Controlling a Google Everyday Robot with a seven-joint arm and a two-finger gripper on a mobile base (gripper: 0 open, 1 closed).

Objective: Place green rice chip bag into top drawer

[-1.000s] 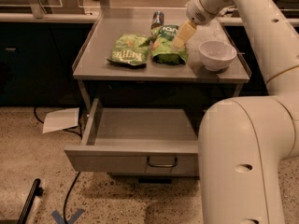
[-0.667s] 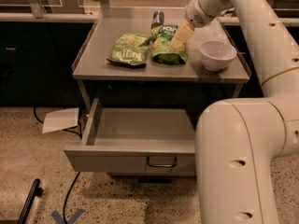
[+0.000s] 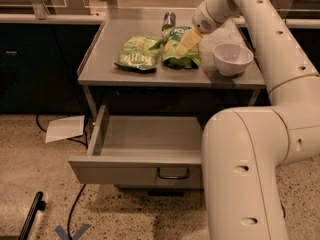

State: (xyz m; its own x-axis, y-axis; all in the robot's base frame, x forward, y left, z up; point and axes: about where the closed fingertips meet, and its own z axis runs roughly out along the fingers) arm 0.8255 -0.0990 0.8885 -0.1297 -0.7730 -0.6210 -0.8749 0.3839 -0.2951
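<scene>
Two green bags lie on top of the grey desk (image 3: 106,54). The bright, puffy one is the chip bag (image 3: 176,58), and it sits about in the middle of the desk, between the far edge and the near edge. The flat, pale bag (image 3: 137,54) lies just beside it, on the side of the left edge. My claw (image 3: 189,41) is right over the top part of the chip bag, very close to it. My big white arm (image 3: 260,84) reaches in from above the right edge. My claw is not squeezing the bag. One white bowl (image 3: 232,59) stands near the right edge, close to the chip bag but not touching it. One small dark can (image 3: 169,20) stands by the far edge, just behind the chip bag. Under the near edge, the drawer (image 3: 125,173) stands open toward me. It is grey, and its front has a small dark handle (image 3: 173,174). My arm hides the right end of the drawer. The chip bag is up on the desk top, above the drawer. On the speckled floor, out past the left edge, lies a white sheet of paper (image 3: 65,128). A black cord (image 3: 75,209) runs over the floor below the drawer's left corner.
</scene>
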